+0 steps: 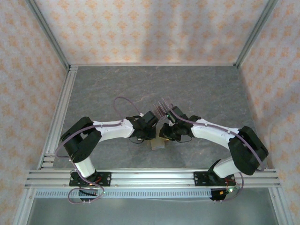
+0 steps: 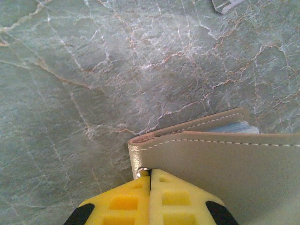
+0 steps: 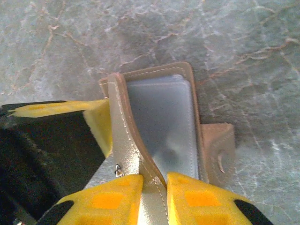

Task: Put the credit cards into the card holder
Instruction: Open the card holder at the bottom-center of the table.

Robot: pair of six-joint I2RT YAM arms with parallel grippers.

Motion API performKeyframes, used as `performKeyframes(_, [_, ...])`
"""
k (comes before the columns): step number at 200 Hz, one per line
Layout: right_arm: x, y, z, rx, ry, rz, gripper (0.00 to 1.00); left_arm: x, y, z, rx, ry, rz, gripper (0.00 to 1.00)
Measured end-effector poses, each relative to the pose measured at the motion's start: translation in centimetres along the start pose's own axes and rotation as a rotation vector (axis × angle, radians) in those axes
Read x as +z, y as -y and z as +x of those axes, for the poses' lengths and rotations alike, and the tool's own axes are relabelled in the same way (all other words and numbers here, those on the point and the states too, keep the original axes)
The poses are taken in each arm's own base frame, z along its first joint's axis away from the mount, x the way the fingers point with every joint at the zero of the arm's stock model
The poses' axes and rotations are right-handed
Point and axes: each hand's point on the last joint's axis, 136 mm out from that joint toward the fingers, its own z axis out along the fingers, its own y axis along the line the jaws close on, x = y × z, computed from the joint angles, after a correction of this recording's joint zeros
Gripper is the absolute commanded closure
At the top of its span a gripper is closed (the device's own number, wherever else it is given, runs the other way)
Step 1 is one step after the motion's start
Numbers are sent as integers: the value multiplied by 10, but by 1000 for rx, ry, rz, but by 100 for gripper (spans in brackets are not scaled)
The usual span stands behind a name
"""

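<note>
At the near middle of the counter (image 1: 211, 89), the right pincer (image 3: 154, 182) is part open around the raised flap (image 3: 123, 117) of the holder (image 3: 196, 108), while the left pincer (image 2: 150, 177), fingers together, is pressing against it. That thin flap is likely risking a slip, closing the pocket before cards are going in.

Right gripper (image 3: 154, 182) at bottom centre, yellow fingertips apart around tan flap of card holder (image 3: 125, 136). Holder stands open, stitched edge curving up the middle of the frame. Pale blue-grey panel (image 3: 164, 119) inside; card or pocket, cannot tell. Left gripper finger (image 3: 100, 127) at left, touching flap's outer face. Small tab (image 3: 218, 145) at right. Grey veined table (image 3: 243, 37) beneath.
</note>
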Motion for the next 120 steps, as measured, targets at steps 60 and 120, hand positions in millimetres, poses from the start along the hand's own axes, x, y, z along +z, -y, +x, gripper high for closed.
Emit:
performKeyframes(60, [2,-15,-4,16,8,-72,67,0,0,1,-5,2,4,96])
performKeyframes(120, [5,-18,-4,24,15,-92,87,0,0,0,-8,5,7,96])
